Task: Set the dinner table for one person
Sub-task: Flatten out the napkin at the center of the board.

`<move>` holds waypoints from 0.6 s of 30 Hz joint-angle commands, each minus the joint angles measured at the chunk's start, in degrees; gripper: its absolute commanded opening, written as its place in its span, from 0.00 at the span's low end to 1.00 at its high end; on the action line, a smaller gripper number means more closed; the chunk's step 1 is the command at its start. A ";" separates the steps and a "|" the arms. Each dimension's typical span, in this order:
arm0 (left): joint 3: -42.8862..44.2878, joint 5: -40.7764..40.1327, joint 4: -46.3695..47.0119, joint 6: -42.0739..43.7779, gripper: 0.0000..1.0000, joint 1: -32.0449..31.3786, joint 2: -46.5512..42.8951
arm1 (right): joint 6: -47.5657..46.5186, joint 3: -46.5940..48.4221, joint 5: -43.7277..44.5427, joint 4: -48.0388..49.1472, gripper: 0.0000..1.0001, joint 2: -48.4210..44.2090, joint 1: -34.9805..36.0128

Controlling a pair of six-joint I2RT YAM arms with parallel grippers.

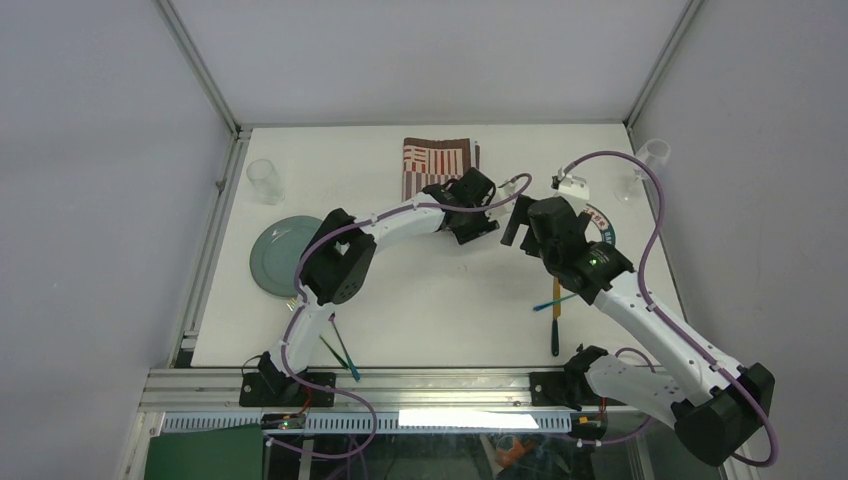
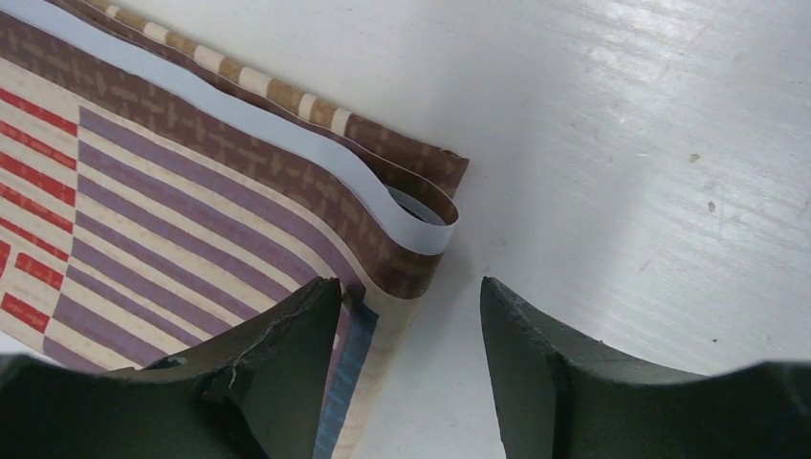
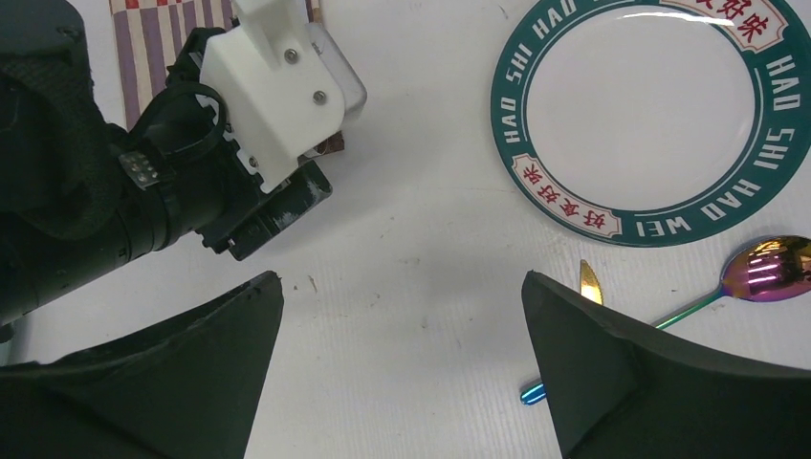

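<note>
The large matte white worktop (image 1: 440,300), edged with aluminium rails, lies beneath both arms and carries everything. The left hand (image 2: 409,287) is released. Its fingers stand apart at the corner of the folded red, purple and cream striped placemat (image 2: 143,191), one finger over the cloth's edge and nothing between them. The right hand (image 3: 402,282) gapes wide and empty nearby, close to the white plate with a teal lettered rim (image 3: 509,105) and an iridescent metal spoon (image 3: 765,268).

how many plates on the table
2. A grey-green round plate lies left, beside the left arm; a white plate with a green lettered rim lies right, partly under the right arm. Others could hide under arms.
</note>
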 commanded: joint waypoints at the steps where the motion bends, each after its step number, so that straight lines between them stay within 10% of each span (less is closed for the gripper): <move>1: 3.37 -1.60 1.42 0.73 0.58 -0.33 -0.14 | -0.07 0.44 0.10 2.47 1.00 -1.21 -1.10; 10: 4.91 -4.19 1.42 1.12 0.56 -0.42 0.25 | 0.00 -0.07 -1.00 3.60 0.99 -0.78 -1.19; 18: 4.95 -5.06 1.42 0.36 0.20 -0.42 1.52 | 0.00 -0.99 -0.74 3.66 0.98 -1.59 -1.19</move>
